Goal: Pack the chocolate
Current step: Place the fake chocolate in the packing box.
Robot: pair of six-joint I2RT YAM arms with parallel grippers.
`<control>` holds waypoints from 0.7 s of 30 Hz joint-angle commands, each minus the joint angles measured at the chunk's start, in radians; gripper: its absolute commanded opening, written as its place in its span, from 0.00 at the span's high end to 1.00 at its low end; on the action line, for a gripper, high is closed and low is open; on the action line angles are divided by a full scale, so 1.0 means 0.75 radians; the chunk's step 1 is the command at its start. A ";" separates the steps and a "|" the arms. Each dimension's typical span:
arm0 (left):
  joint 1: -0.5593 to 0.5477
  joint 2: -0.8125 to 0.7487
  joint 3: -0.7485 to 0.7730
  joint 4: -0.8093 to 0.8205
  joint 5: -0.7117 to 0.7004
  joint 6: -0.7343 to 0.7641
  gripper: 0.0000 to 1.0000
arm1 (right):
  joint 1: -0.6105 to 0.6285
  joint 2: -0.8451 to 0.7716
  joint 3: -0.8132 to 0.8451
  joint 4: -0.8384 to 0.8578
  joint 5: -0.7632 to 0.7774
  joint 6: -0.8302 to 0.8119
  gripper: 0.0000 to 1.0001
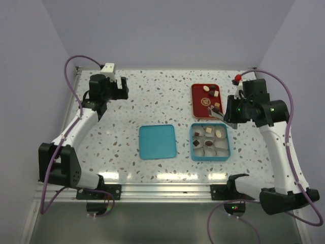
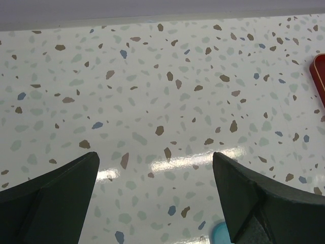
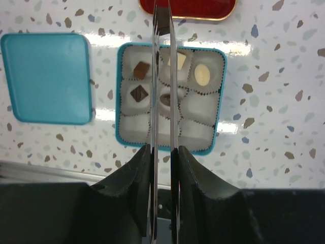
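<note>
The teal box (image 1: 192,144) holds white paper cups, several with chocolate (image 1: 208,131) in them. In the right wrist view the box (image 3: 120,101) shows dark squares (image 3: 138,93), a cream oval (image 3: 202,74) and a cream square. More chocolate (image 1: 210,93) lies on the red tray (image 1: 195,104). My right gripper (image 1: 231,113) (image 3: 161,150) is shut on metal tongs (image 3: 154,76) that reach over the box toward the tray (image 3: 203,6). The tong tips run out of the wrist view, so I cannot tell whether they hold anything. My left gripper (image 1: 119,87) (image 2: 155,157) is open and empty at the far left.
The teal lid (image 1: 157,141) lies flat left of the box; it also shows in the right wrist view (image 3: 48,79), and a corner shows in the left wrist view (image 2: 221,235). The tray's edge (image 2: 319,71) shows at the right there. Grey walls close the back and sides.
</note>
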 commanded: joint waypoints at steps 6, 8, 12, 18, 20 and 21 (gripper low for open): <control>-0.012 0.018 0.050 0.034 0.042 -0.020 0.00 | 0.016 -0.174 0.035 -0.355 -0.153 0.057 0.84; -0.024 0.018 0.050 0.023 0.022 -0.020 0.00 | 0.022 -0.184 0.031 -0.400 -0.212 0.063 0.84; -0.035 0.010 0.054 0.003 -0.003 -0.018 0.00 | 0.084 -0.194 0.027 -0.468 -0.235 0.097 0.85; -0.041 -0.010 0.058 -0.003 -0.009 -0.018 0.00 | 0.127 -0.229 -0.036 -0.503 -0.380 0.144 0.85; -0.043 -0.012 0.056 -0.005 -0.011 -0.020 0.00 | 0.137 -0.246 -0.097 -0.503 -0.366 0.151 0.85; -0.043 -0.014 0.054 -0.007 -0.009 -0.020 0.00 | 0.139 -0.256 -0.112 -0.503 -0.349 0.149 0.85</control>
